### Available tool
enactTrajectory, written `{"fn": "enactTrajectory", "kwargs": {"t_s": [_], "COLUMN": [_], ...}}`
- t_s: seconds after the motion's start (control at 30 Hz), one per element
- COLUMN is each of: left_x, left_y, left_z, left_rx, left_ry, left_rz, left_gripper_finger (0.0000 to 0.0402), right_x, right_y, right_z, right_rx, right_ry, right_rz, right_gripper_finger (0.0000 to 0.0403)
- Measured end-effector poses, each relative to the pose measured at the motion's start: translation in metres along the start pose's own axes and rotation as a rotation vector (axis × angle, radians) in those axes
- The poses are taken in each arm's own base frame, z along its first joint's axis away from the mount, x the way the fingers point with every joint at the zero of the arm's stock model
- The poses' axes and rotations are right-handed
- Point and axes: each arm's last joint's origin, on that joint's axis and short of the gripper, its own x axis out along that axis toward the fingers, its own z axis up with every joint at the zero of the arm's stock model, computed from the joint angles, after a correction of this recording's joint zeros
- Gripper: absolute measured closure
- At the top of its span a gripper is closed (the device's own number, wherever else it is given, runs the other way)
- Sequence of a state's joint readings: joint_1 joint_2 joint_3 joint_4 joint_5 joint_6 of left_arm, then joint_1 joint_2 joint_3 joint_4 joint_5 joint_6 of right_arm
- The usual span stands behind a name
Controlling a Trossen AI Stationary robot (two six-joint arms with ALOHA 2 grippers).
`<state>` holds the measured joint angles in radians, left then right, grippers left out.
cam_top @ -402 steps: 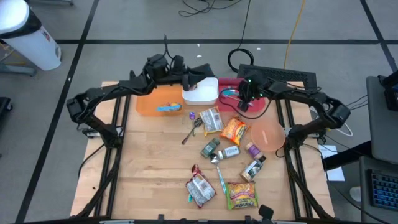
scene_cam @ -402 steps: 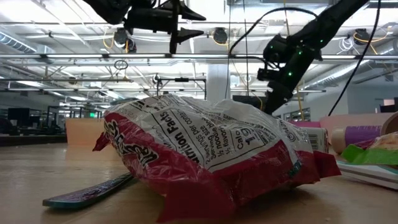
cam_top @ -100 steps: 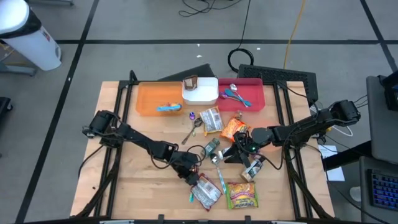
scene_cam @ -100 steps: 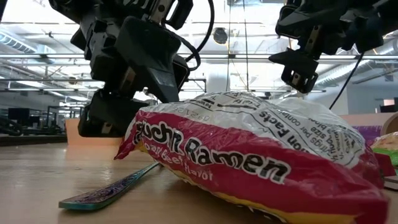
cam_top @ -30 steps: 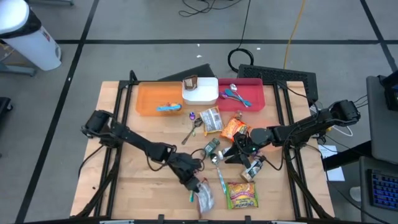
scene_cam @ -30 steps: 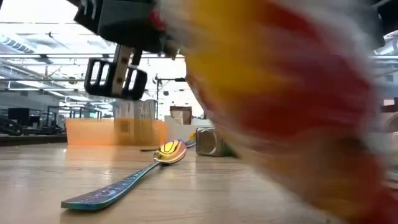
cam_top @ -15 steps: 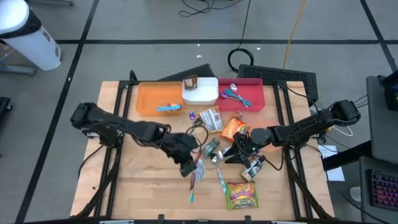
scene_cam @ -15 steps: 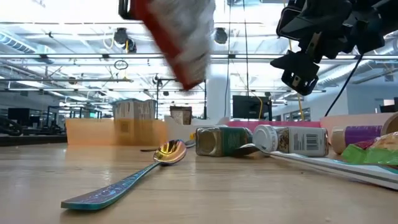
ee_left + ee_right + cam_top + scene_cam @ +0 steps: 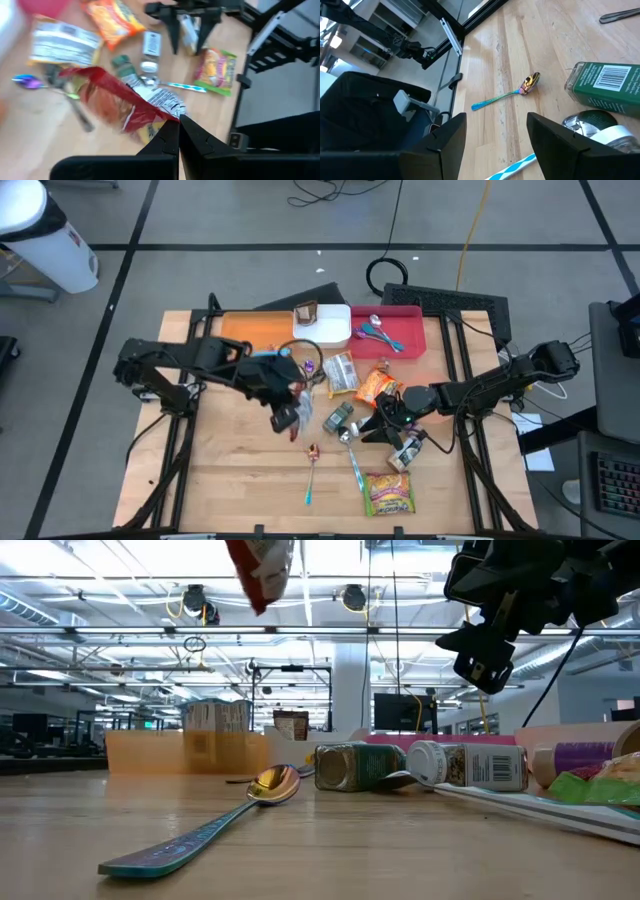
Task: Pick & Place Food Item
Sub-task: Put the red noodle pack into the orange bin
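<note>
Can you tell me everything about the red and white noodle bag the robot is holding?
The noodle bag is a crinkly plastic packet, red with a white printed panel and some yellow. It hangs in the air above the wooden table, clear of everything lying there. The left gripper is shut on one edge of it, so the bag dangles crumpled below. Nothing else touches it.

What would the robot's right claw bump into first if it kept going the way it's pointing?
Probably the bare wooden table. The right gripper, fingers open, points down over it. The rainbow spoon lies further along the same line, and the green jar sits off to one side. Depth is hard to judge.
</note>
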<state>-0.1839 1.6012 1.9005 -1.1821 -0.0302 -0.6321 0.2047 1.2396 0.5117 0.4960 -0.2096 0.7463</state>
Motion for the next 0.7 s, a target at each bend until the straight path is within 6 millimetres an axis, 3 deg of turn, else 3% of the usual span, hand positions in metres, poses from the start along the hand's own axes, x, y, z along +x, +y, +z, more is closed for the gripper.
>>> {"fn": "enactTrajectory", "kwargs": {"t_s": [0.27,0.7], "left_x": [-0.031,-0.018], "left_y": [0.018,0.004], "left_z": [0.008,0.02], "left_rx": [0.004,0.095], "left_ry": [0.001,-0.019], "left_rz": [0.114,-0.084], "left_gripper_finger": [0.0401,0.0401], "right_x": [0.0,-0.015], "right_y": [0.002,0.003], "right_z": [0.002,0.041], "right_rx": [-0.004,-0.07], "right_ry": [-0.017,-0.283], "right_rz": [0.016,0.15], "right_gripper_finger": [0.0202,0.0202]}}
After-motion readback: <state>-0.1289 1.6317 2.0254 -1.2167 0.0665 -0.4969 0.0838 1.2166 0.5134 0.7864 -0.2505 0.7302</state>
